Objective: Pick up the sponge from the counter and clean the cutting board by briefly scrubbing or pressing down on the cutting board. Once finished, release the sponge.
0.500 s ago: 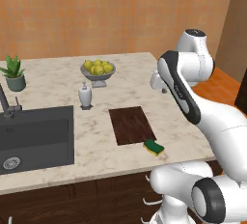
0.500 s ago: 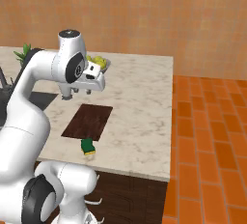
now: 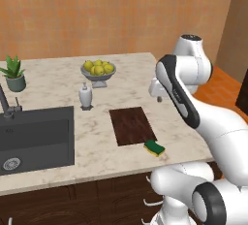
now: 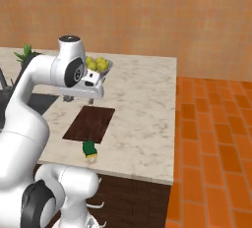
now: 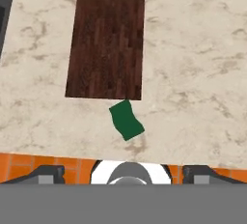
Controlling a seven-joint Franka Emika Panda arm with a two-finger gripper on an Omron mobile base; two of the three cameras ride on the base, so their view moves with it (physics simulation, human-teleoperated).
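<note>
One small sponge (image 5: 126, 120) looks soft and light; the spread jaws should pinch its two long sides.

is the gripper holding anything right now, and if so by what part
Nothing is held. The gripper hangs open high above the counter, while the sponge lies untouched by the near corner of the cutting board.

The arm (image 3: 193, 98) is glossy white, built of rounded, bulbous segments with dark grey bands at the joints. Its base (image 3: 193, 197) is equally white and rounded, with a dark ring.
</note>
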